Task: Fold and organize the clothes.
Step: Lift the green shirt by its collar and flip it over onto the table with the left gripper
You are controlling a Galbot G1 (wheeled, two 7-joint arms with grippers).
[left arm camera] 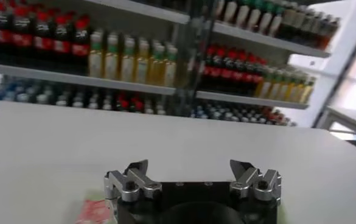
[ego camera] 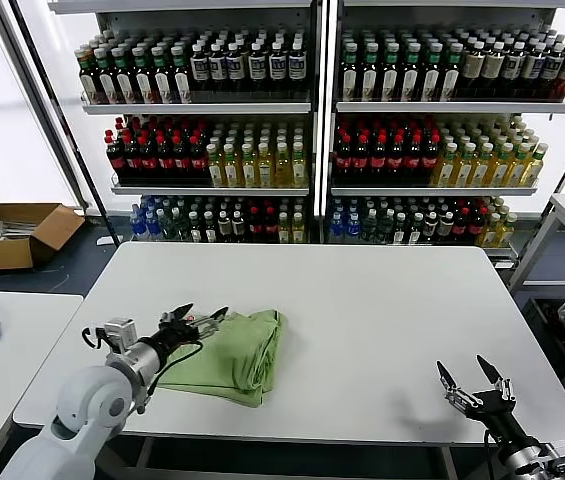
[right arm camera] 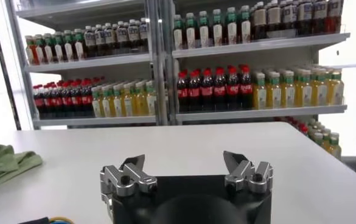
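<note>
While the folded green shirt (ego camera: 234, 352) lies on the white table (ego camera: 362, 300), the left gripper (ego camera: 199, 319) hovers open-fingered at its left edge and the right gripper (ego camera: 473, 377) waits open at the near right.

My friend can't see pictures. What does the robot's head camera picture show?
A light green shirt lies folded on a white table. The robot's open left gripper is at the shirt's left edge, and its open right gripper hangs empty near the table's front right corner. Behind are shelves of drink bottles.
</note>
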